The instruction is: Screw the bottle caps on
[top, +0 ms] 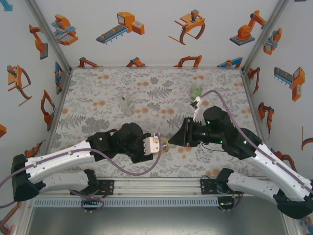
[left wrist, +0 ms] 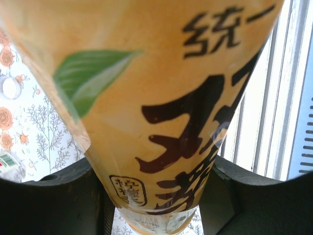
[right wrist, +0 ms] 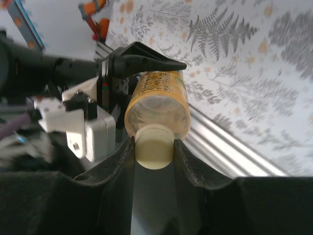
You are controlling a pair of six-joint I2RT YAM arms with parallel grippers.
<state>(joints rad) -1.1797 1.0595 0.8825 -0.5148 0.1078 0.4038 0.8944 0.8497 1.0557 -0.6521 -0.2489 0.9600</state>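
My left end effector (left wrist: 156, 196) is clamped on the amber bottle (left wrist: 161, 98), holding it tilted over the worktop (top: 98, 88). My right end effector (right wrist: 154, 144) pinches the pale yellow cap (right wrist: 154, 152) on its mouth, but I cannot tell how far it is threaded. Farther back stand the clear bottle (top: 128, 105) and the green bottle (top: 196, 91), too small to tell if capped.

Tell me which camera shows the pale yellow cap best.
The right wrist view: the pale yellow cap sits centre frame, close up, on the mouth of the amber bottle, held by the right gripper. The left wrist view gives the bottle's label; from the top view, I cannot make the cap out.
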